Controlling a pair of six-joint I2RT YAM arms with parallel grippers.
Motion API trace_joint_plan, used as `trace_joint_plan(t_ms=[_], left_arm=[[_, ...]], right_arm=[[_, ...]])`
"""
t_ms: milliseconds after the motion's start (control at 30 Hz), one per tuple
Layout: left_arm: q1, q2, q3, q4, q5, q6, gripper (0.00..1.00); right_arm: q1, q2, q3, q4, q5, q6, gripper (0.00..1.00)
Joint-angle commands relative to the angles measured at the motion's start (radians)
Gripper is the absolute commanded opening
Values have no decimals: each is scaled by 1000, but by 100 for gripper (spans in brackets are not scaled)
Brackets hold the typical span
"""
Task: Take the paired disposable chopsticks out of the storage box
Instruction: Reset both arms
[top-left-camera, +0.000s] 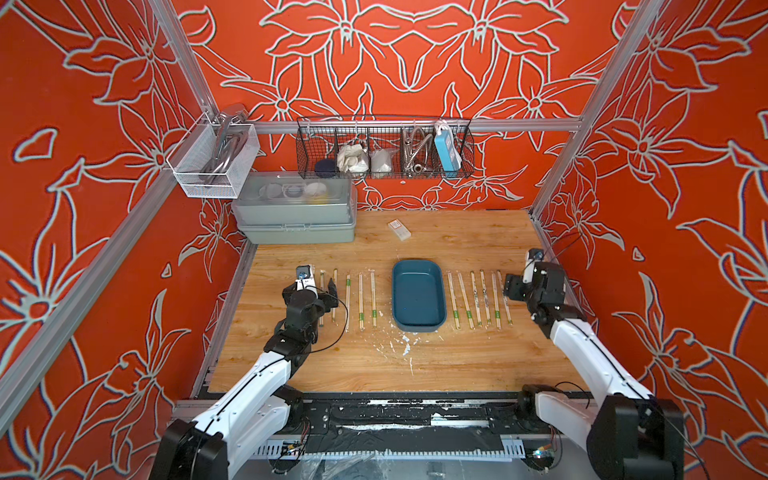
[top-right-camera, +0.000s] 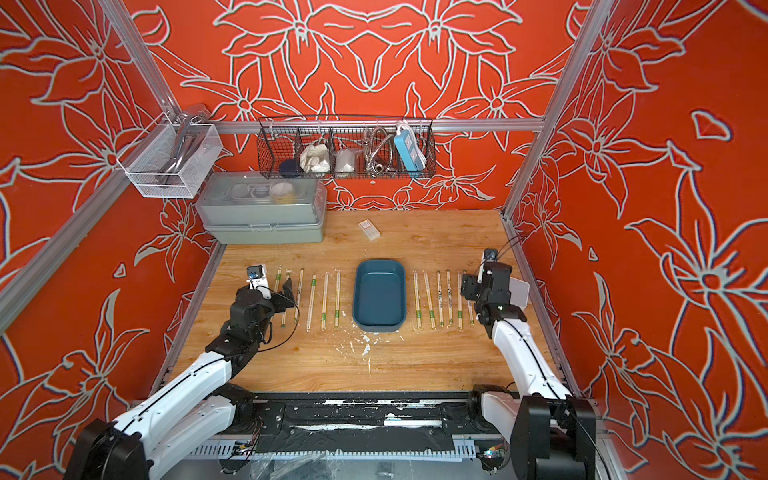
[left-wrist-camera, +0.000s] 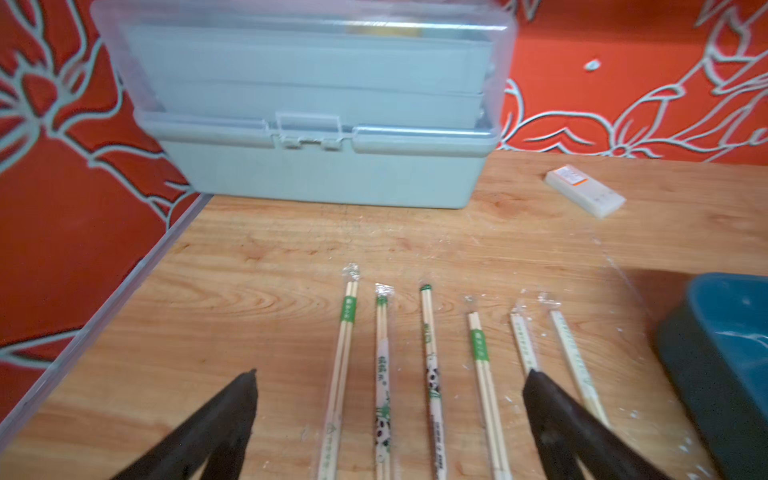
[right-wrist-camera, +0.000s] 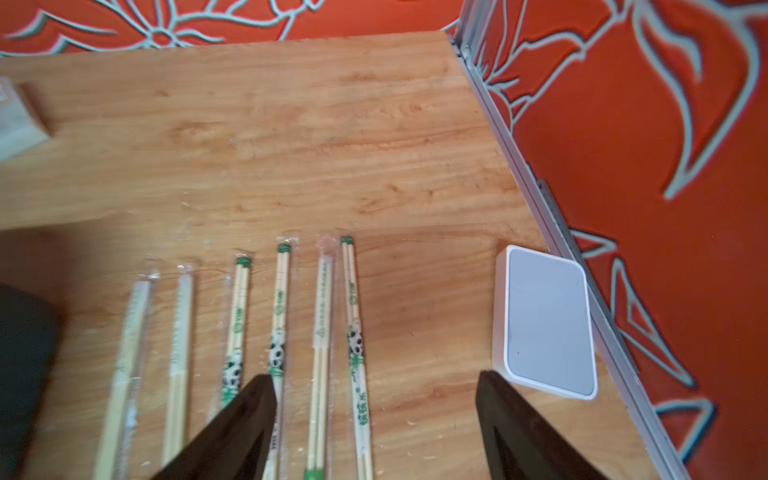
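The storage box (top-left-camera: 417, 297), a shallow teal tray, sits mid-table in both top views and holds nothing. Paired disposable chopsticks lie on the wood in two rows, several to its left (top-left-camera: 360, 301) and several to its right (top-left-camera: 473, 299). My left gripper (top-left-camera: 320, 291) hovers open over the outer end of the left row. In the left wrist view its fingers straddle several pairs (left-wrist-camera: 432, 374) without touching them. My right gripper (top-left-camera: 510, 286) is open over the outermost pairs (right-wrist-camera: 357, 353) of the right row, holding nothing.
A grey lidded case (top-left-camera: 297, 212) stands at the back left, with a small white box (top-left-camera: 399, 229) beside it. A flat white device (right-wrist-camera: 544, 320) lies against the right wall rail, close to my right gripper. Wire baskets (top-left-camera: 384, 147) hang on the back wall.
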Motion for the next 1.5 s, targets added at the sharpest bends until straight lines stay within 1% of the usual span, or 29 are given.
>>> trace_joint_plan(t_ms=[0,67,100,167,300,367,400,500,533,567,600,633,667,700,733,833,900,933,1033,1467], left_arm=[[86,113,-22,140,81,22,99],[123,196,-33,218,132,61,99],[138,246,-51,294,171,79,99],[157,341,-74,428,205,89,99],[183,472,-48,484,204,61,99],[186,456,-58,474,238,69,99],[185,460,-69,504,259,82,99],[183,449,-96,542,353,119,99],[183,453,-101,552,355,120,99],[183,449,-95,533,354,117,99],[183,453,-86,525,350,116,99],[183,460,-67,493,339,113,99],[185,467,-38,450,335,110,99],[199,471,-34,450,353,98,99],[210,470,-27,432,344,84,99],[214,470,-27,434,346,82,99],[214,468,-28,436,346,83,99],[214,468,-29,436,346,83,99],[215,469,-29,436,346,83,99],[214,468,-27,436,346,83,99]], right_arm=[[-5,-9,-86,329,49,-33,81],[-3,40,-113,401,37,-16,81],[-4,74,-119,434,34,-5,81],[-4,139,-134,504,14,-5,80],[-4,178,-191,649,15,-18,80],[-4,180,-210,678,17,-20,79],[-1,181,-227,707,13,-25,79],[19,209,-332,912,63,-25,80],[21,239,-354,980,58,-27,80],[28,268,-364,1028,45,-43,83],[42,294,-358,1040,47,-60,87],[60,322,-339,1035,41,-82,88],[68,337,-305,995,4,-108,89],[72,337,-267,917,-22,-125,89],[74,340,-225,838,-33,-130,89],[66,358,-178,768,-30,-115,92],[64,361,-181,781,-30,-115,92],[63,355,-184,777,-25,-114,99],[76,346,-216,828,123,-65,100],[80,361,-195,803,138,-66,100]])
